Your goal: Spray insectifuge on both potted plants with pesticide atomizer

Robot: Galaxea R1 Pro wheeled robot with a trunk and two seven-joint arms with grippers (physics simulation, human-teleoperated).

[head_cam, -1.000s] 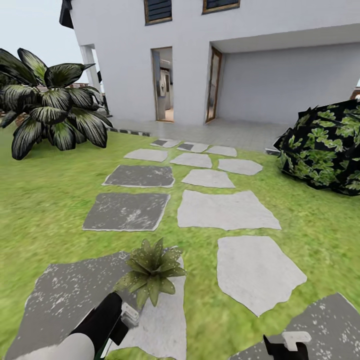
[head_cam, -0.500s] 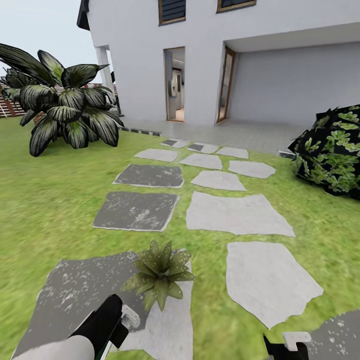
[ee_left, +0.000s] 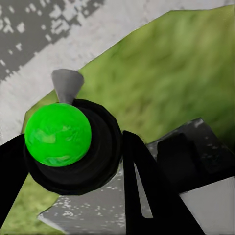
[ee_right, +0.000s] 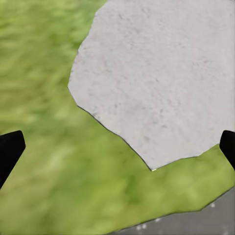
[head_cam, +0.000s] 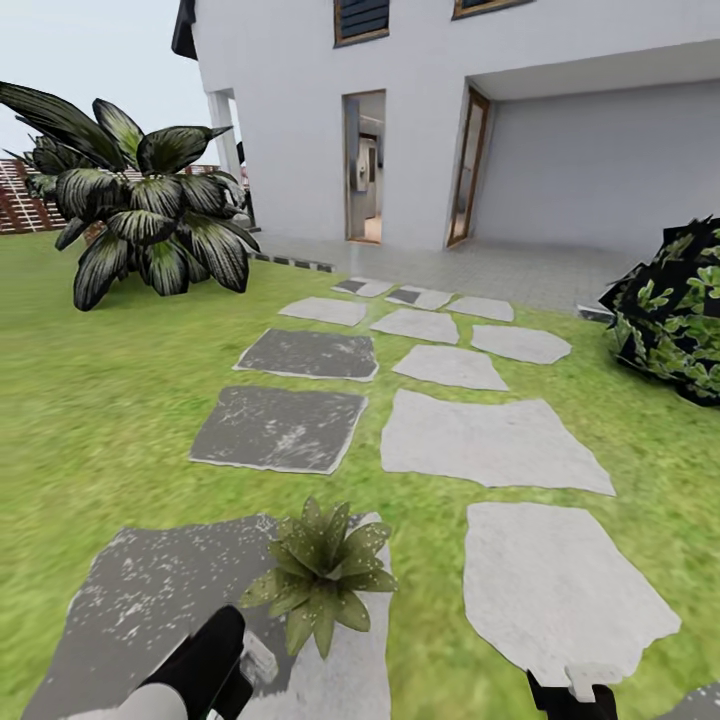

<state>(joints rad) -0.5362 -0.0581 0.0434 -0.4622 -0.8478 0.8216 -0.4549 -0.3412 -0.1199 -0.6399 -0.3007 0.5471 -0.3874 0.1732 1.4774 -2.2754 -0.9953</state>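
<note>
One potted plant (head_cam: 320, 575), a small rosette of pointed green leaves, stands on a grey stepping stone (head_cam: 150, 600) just ahead of my left arm; its leaves hide the pot. The second potted plant is out of view. My left gripper (ee_left: 73, 161) is shut on the pesticide atomizer (ee_left: 58, 134), a bright green ball in a black collar with a grey nozzle. In the head view the left gripper (head_cam: 235, 680) sits low, a little short of the plant. My right gripper (ee_right: 117, 147) is open over grass and a white stone, and its white-tipped end (head_cam: 580, 690) shows at the bottom edge.
Grey and white stepping stones (head_cam: 485, 440) lead across the lawn to a white house with an open doorway (head_cam: 365, 165). A big dark-leaved shrub (head_cam: 150, 215) stands at the left, and a dark leafy bush (head_cam: 675, 310) at the right. A slatted fence (head_cam: 20, 195) runs far left.
The whole head view has shifted right and down, so the camera has moved. The left arm sits a little lower in the picture. The left gripper still holds the atomizer.
</note>
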